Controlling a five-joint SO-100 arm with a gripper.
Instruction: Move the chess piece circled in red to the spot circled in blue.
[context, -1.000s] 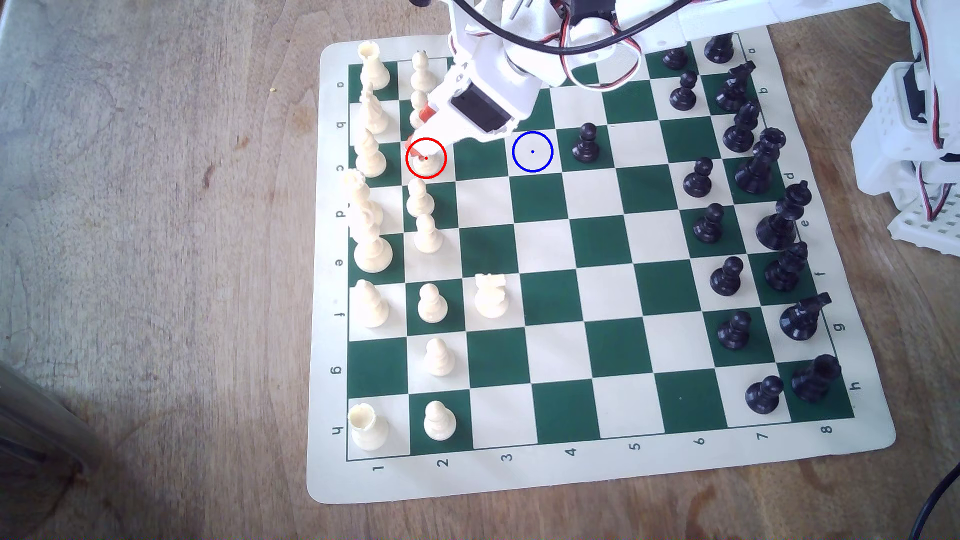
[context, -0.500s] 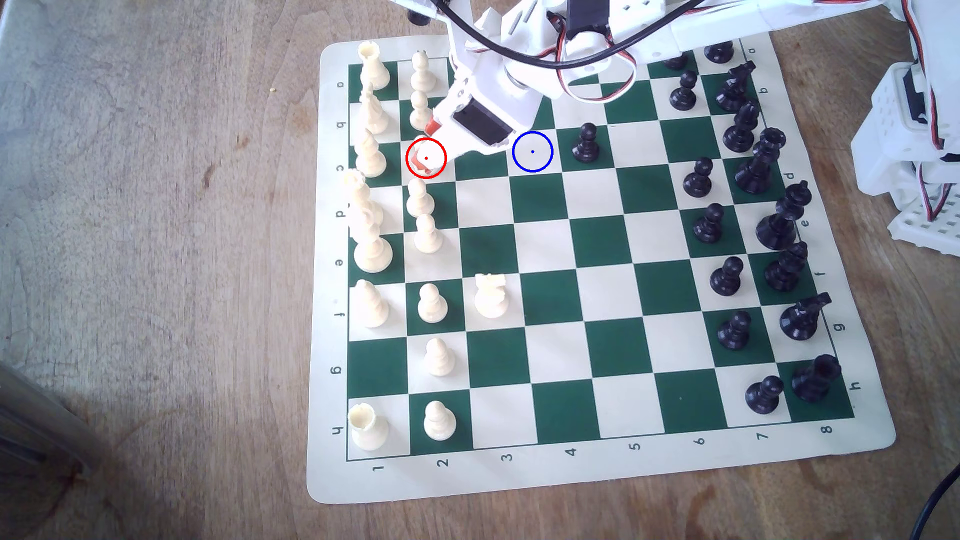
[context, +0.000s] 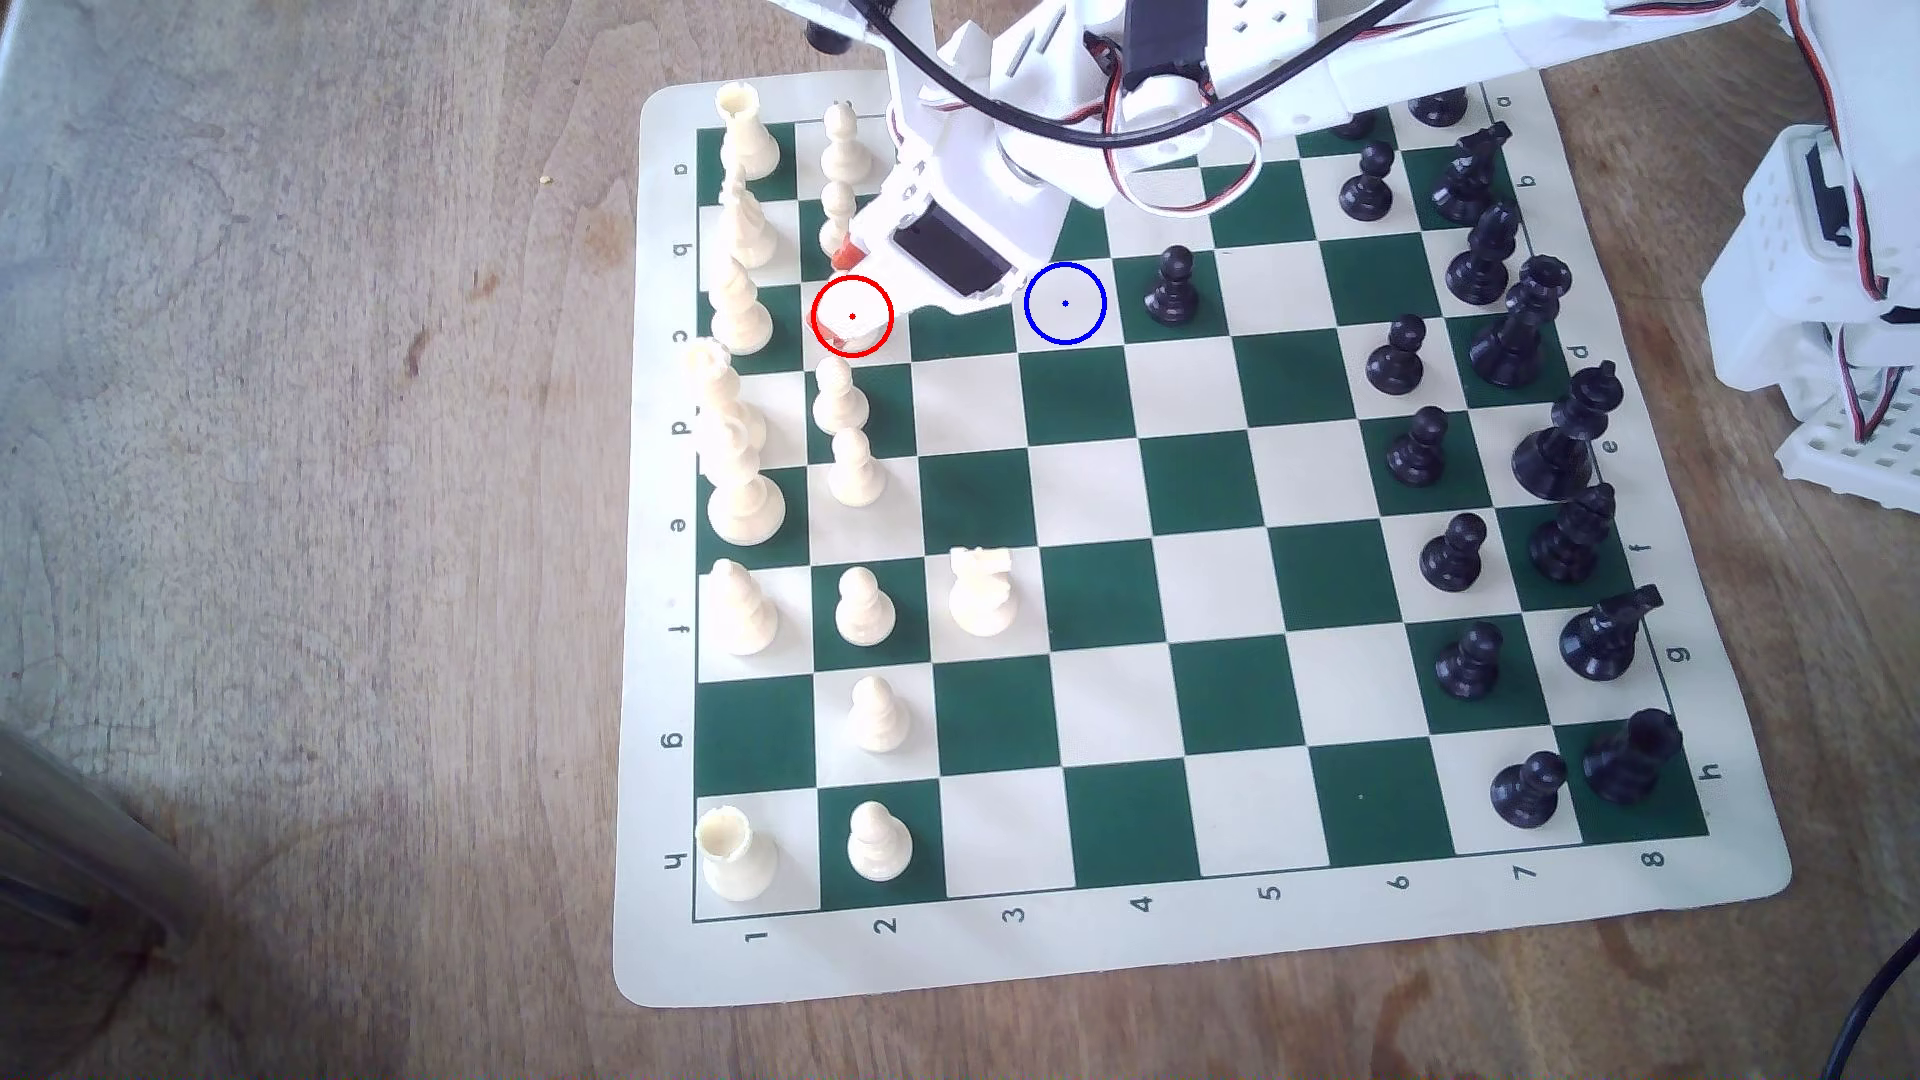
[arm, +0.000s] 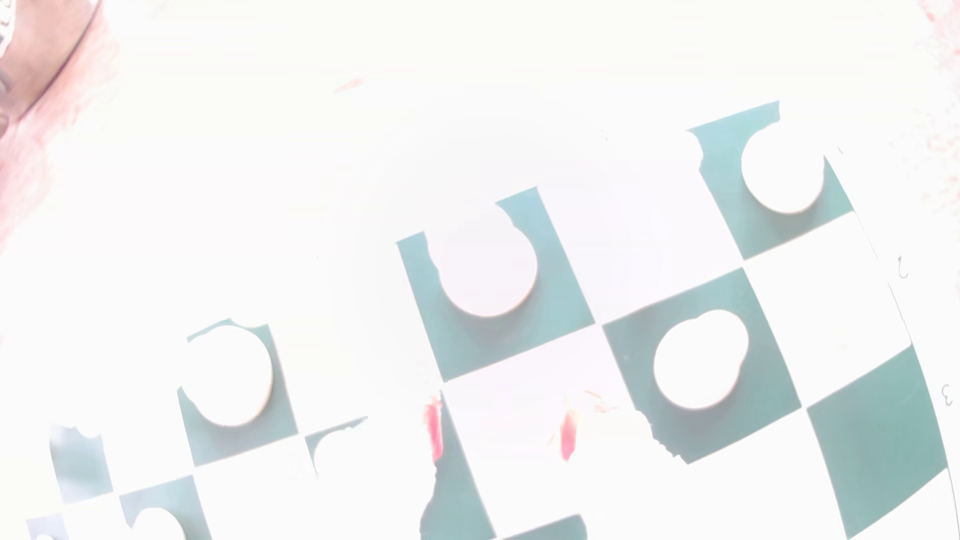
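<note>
Jaws parted, one red-tipped finger (context: 844, 252) at about twelve o'clock of the red circle (context: 852, 317), the other at its seven o'clock rim; seen as two red streaks with a washed-out gap between them in the wrist view. Gripper (context: 840, 296) reaching down at a slant to the circled square, angled in from the two o'clock side, probably to straddle the pawn (context: 856, 330) without knocking its neighbours. Pawn mostly hidden under white plastic, only a cream sliver showing inside the ring; no telling whether the fingers touch it. Not yet lifted, by the look of it. Just beyond, at six o'clock, the next white pawn (context: 837, 395) close by, another (context: 837, 213) at twelve, so little room for a wide opening. Further out, at three o'clock along the same row, the blue circle (context: 1065, 303) on a bare cream square, one green square between. Past it, a black pawn (context: 1172, 286) just beside, likely calling for a careful set-down.
</note>
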